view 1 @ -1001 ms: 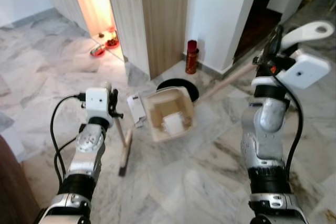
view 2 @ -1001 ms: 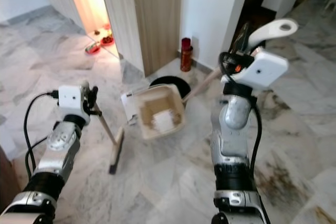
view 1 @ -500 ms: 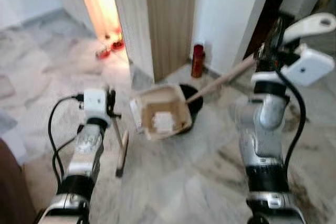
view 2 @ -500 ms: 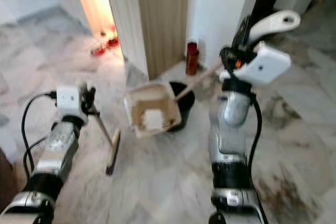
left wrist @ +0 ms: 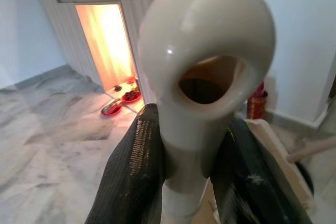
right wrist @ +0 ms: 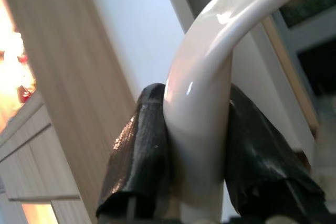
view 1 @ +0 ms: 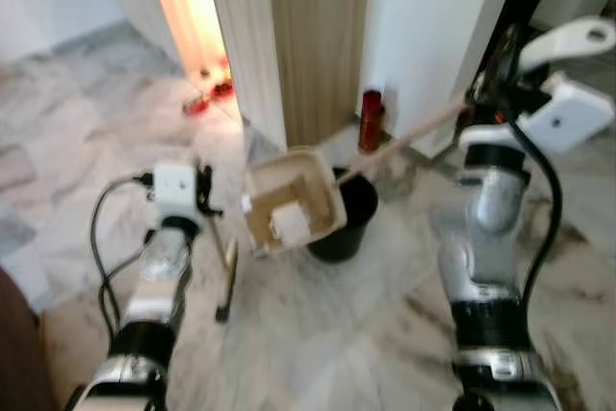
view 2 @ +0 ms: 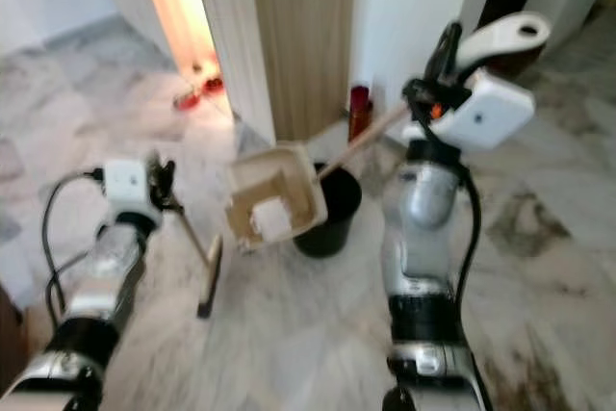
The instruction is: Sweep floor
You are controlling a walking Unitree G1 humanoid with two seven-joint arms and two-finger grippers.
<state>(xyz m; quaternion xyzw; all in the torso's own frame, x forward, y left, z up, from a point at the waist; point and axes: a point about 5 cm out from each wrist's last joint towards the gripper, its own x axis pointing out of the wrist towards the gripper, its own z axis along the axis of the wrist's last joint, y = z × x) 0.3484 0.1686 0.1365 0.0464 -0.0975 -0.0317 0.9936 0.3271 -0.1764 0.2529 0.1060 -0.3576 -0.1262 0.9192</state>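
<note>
Right gripper clamps the light, rigid dustpan's white handle end over the bin; left gripper clamps the brush handle.

Right gripper gripped dustpan handle, pan tilted over black bin, left gripper held broom

Floor: pale grey-and-white veined marble tiles, glossy, darker brown staining toward the right side. Standing on it: a round black plastic bin, near the foot of the wood-panelled wall. A dark red cylindrical canister stands upright at the wall base, behind the bin. Small red dishes sit on the floor in the orange-lit doorway. Brush head of a long wooden-handled broom touches the tiles.
</note>
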